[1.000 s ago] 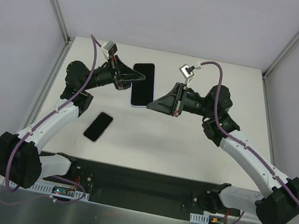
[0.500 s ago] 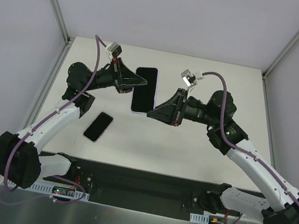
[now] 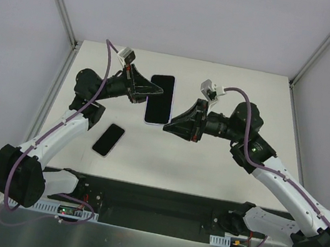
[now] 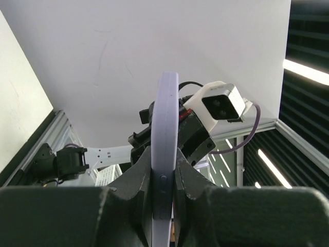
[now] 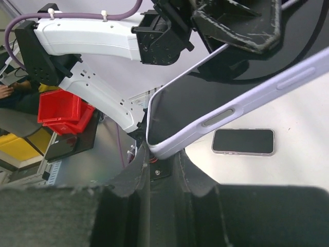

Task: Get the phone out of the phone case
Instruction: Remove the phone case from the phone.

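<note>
Phone (image 3: 160, 97) not yet out of phone case (image 4: 165, 128); both held in the air over desk (image 3: 207, 175). On the long edge, left gripper (image 3: 157, 88) fingers (image 4: 136, 180) clamped tight. At the lower corner, right gripper (image 3: 166, 126) fingers (image 5: 131, 177) nearly closed, can't tell if pinching. Step: starting the peel. Next: catch the case lip at that corner and pry.

I see a smooth matt lilac plastic case (image 4: 165, 128), a phone (image 3: 160, 97) with a glossy black face, and a matt white table (image 3: 208, 169).
</note>
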Robot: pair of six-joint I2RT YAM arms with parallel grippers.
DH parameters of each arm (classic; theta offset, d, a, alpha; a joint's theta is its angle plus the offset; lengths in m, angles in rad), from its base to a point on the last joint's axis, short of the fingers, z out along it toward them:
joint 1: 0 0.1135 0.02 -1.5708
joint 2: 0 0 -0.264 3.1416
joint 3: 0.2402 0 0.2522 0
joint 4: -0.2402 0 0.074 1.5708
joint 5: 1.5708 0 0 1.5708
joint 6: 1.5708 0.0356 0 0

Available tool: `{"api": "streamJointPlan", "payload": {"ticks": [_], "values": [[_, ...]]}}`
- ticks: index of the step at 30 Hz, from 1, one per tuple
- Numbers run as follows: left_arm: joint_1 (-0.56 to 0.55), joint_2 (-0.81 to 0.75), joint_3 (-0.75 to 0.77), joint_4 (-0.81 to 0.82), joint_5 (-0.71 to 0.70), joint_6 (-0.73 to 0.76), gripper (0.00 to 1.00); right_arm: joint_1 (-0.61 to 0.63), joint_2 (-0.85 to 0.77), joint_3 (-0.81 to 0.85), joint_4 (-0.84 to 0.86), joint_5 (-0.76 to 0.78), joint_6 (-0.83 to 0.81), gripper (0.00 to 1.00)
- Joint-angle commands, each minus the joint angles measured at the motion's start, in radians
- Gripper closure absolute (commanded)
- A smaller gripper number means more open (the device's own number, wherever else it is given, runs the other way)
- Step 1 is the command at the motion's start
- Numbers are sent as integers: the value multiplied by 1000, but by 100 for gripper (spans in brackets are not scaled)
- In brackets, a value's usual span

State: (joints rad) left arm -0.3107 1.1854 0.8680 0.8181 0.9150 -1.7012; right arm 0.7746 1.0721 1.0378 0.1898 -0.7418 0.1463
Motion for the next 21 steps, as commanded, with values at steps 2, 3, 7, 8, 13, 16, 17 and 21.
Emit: {"api": "streamJointPlan", "payload": {"ticks": [2, 3, 7, 8, 13, 16, 17, 21], "values": [[1, 0, 5, -43, -53, -110, 100, 14, -37, 16, 132, -64, -139, 99], [-1, -3, 5, -45, -54, -112, 100, 14, -35, 18, 135, -64, -140, 99], [-11, -13, 15, -45, -57, -103, 100, 14, -17, 24, 160, -57, -117, 99], [-11, -17, 16, -45, -57, -101, 100, 14, -12, 25, 169, -59, -111, 99], [-10, -36, 23, -65, -62, -49, 100, 9, 9, 76, 79, -18, -47, 99], [-2, -64, 48, -140, -88, 27, 100, 5, 26, 126, -107, 53, -30, 69], [-1, -73, 57, -163, -94, 53, 100, 3, 25, 126, -153, 62, -8, 58], [7, -113, 95, -290, -105, 185, 100, -12, -58, 50, -153, 165, 76, 36]]}}
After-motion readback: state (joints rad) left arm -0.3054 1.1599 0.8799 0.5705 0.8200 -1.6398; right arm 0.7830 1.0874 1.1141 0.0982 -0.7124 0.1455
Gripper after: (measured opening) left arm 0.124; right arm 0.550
